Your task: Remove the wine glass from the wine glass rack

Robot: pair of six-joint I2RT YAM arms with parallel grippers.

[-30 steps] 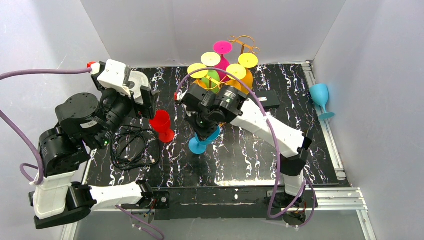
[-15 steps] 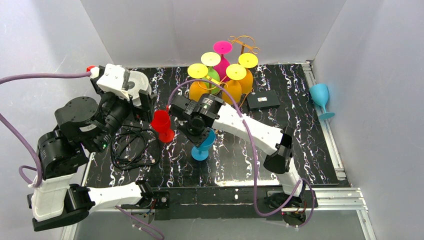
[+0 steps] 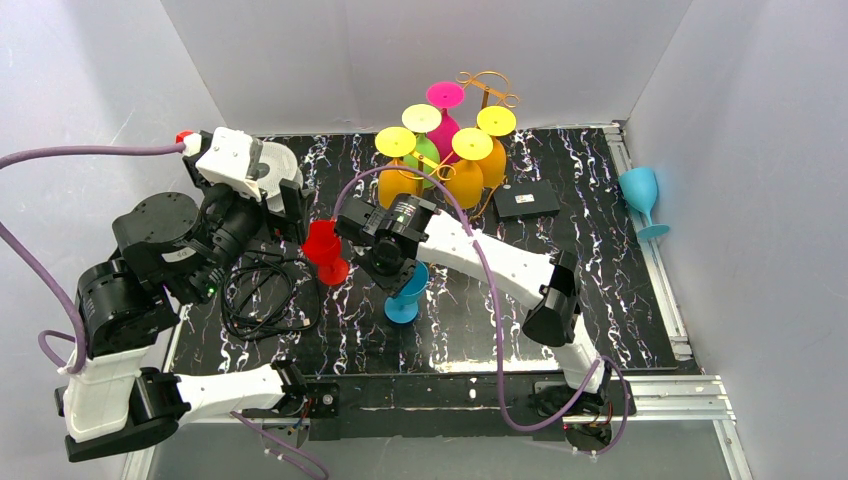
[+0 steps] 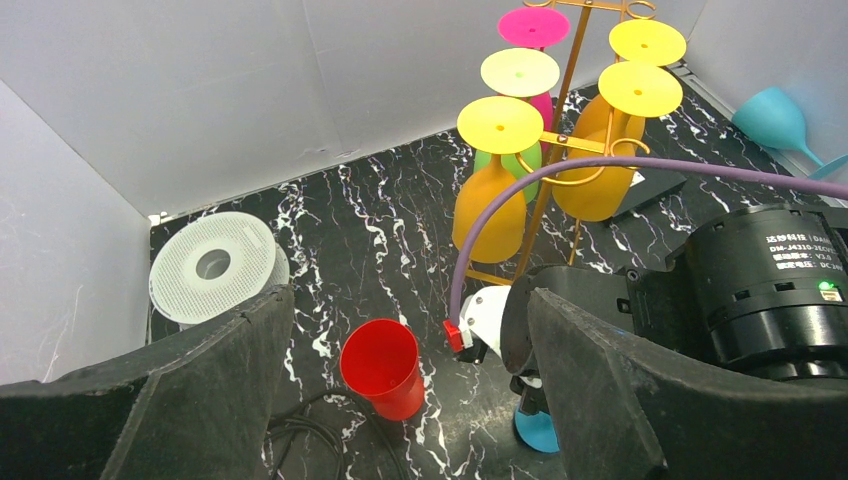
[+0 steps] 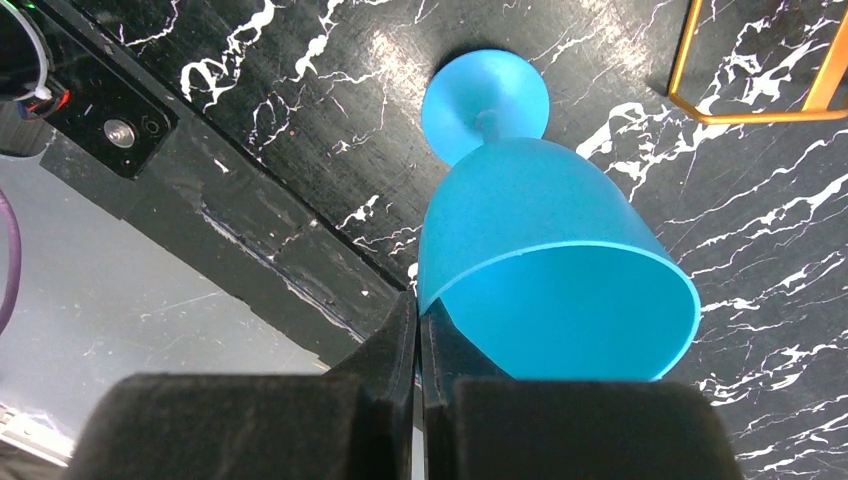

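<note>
Right wrist view, close up: right gripper (image 5: 418,315) at bottom centre, closed tight on the rim of the blue glass (image 5: 540,250), one finger outside the bowl and one inside, the thin wall pinched between them. Bowl opening toward lower right, round foot toward top centre over the black marbled mat (image 5: 760,220). Whether the foot touches the mat, not possible to tell here. At upper right, a corner of the gold wire rack (image 5: 686,60), apart from the glass.

Left wrist view: left gripper (image 4: 408,310) spread wide, dark fingers at lower left and lower right, nothing held. Far below in the gap, an upright red glass (image 4: 380,365), untouched. At upper right, the rack side-on, a sight neither other view gives, with hung glasses (image 4: 490,210) upside down: yellow and pink feet on top, orange, green and pink bowls beneath. At left, a white perforated disc (image 4: 212,265).

Overhead view, the only one with the whole layout: rack at upper centre, blue glass at mid-frame well clear of it, bowl up under the right arm's wrist. Red glass just left of it, beside the left arm's wrist. Also seen here: a black box (image 3: 527,200) right of the rack, a coil of black cable (image 3: 255,300) at lower left, and a second blue glass (image 3: 640,195) at far right beyond the mat's edge.
</note>
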